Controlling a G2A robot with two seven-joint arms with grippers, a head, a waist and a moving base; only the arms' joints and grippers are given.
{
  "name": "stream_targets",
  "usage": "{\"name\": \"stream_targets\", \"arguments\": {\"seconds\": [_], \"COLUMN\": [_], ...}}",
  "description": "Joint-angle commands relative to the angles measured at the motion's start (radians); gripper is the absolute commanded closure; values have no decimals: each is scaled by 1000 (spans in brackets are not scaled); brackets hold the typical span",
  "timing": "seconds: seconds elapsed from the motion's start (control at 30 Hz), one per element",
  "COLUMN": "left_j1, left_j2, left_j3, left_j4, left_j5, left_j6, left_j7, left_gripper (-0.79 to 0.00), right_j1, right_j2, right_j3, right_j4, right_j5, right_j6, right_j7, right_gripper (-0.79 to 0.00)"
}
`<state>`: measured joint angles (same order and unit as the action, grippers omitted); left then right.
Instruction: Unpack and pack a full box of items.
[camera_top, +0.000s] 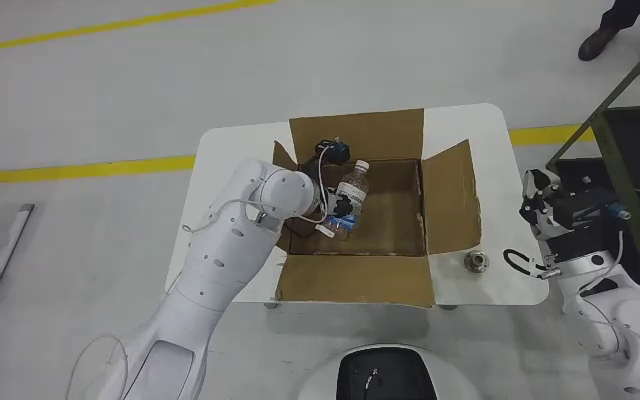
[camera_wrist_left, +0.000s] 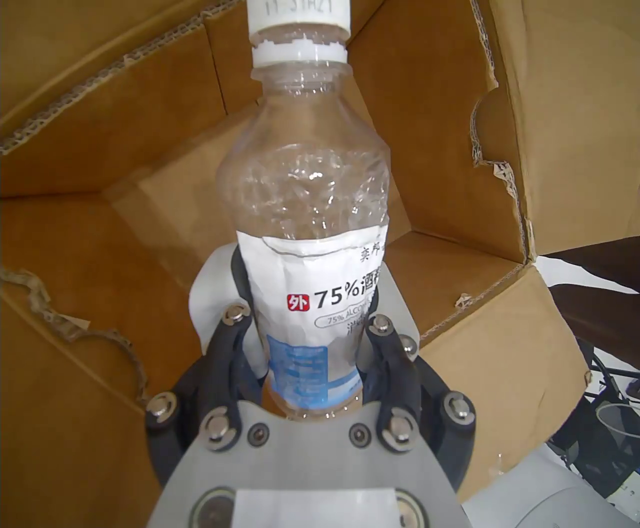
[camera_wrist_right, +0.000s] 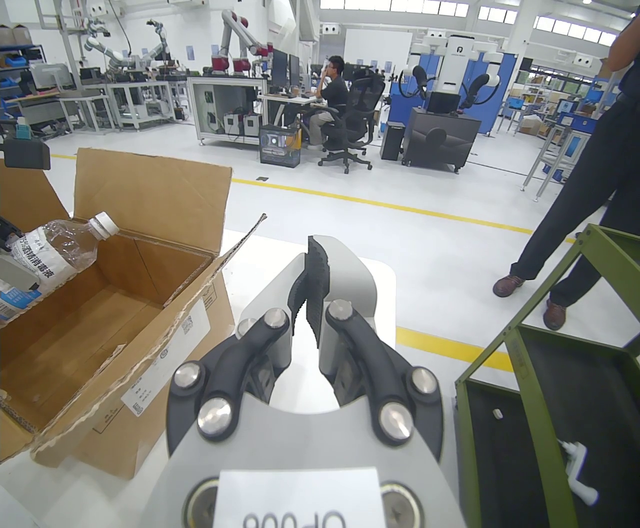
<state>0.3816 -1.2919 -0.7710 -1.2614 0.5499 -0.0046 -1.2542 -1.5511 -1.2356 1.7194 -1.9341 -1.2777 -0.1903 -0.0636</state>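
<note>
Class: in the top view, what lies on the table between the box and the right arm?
A small round object, on bare tabletop beside the box's right flap; the top view shows it.

The bottle (camera_wrist_left: 305, 200) is clear plastic with a white cap (camera_wrist_left: 298, 20) and a white label (camera_wrist_left: 310, 300) carrying black print, a red square and a blue block. The box (camera_top: 385, 240) is plain brown cardboard, the counter (camera_top: 240, 150) white, the floor (camera_top: 100, 80) pale grey with yellow lines (camera_top: 90, 171). The right pincer (camera_wrist_right: 311, 270) is pale grey with black ribbed pads (camera_wrist_right: 320, 272); the cart (camera_wrist_right: 537, 415) at lower right is olive green.
</note>
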Motion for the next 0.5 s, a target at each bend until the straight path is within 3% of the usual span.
{"name": "stream_targets", "arguments": {"seconds": [0.0,0.27,0.47], "left_j1": [0,16,10], "left_j2": [0,0,-23], "left_j3": [0,3,36], "left_j4": [0,1,64], "left_j5": [0,7,2], "left_j6": [0,1,108], "left_j7": [0,27,52], "left_gripper": [0,0,0], "right_j1": [0,0,0], "right_j2": [0,0,0], "right_j3": [0,0,0], "right_j4": [0,0,0], "right_j5": [0,0,0], "right_j6": [0,0,0], "right_j7": [0,0,0], "right_gripper": [0,0,0]}}
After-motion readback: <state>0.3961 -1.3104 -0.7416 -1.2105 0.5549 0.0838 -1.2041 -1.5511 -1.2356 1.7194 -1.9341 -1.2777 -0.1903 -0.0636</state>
